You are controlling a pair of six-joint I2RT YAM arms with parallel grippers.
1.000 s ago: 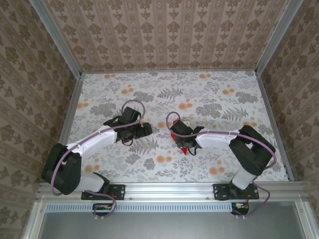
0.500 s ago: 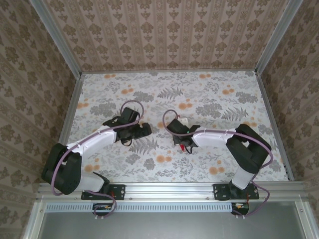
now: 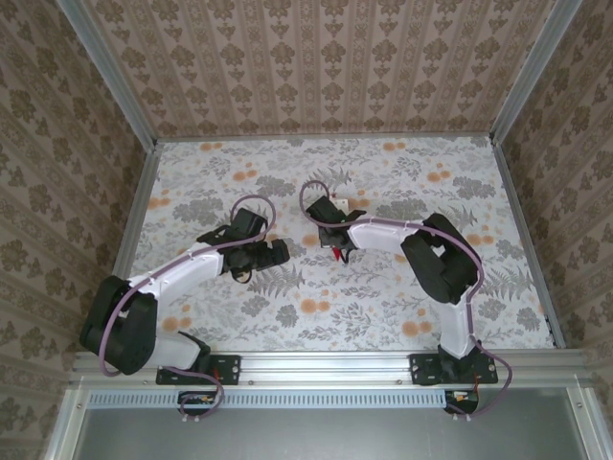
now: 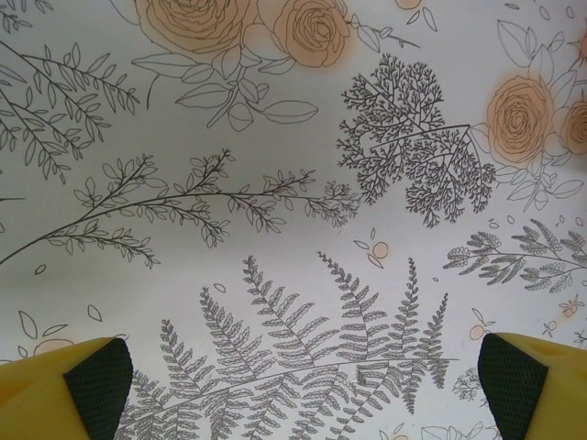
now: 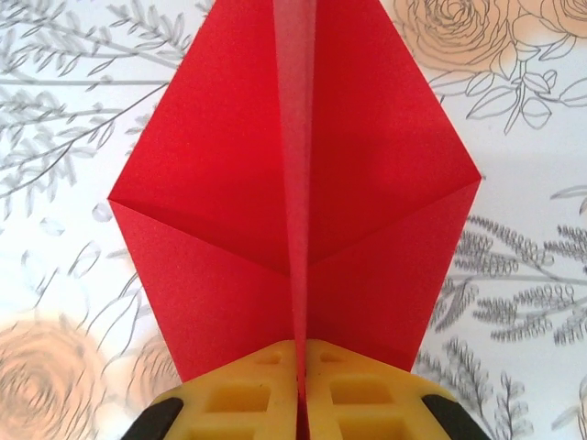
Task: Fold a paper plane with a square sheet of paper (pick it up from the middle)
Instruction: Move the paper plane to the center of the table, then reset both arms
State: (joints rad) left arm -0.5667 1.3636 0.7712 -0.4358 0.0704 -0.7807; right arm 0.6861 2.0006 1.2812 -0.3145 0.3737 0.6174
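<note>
Three walls of brown damask wallpaper [image 3: 326, 67] box in a white tabletop printed with ferns and orange roses [image 3: 402, 182]. Near its centre the right gripper [image 5: 298, 385] is pressed together on the middle fold of a creased, pointed bright red paper sheet [image 5: 229, 183]; at its nine o'clock the left gripper [image 4: 304, 380] hangs spread wide over bare tabletop

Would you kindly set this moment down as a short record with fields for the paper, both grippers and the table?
paper: red paper, folded to a pointed shape, raised centre crease, flaps spread to both sides
right gripper: shut on the red paper's centre crease
left gripper: open, jaws wide apart, nothing between them
table: floral table cover under the left gripper
</note>
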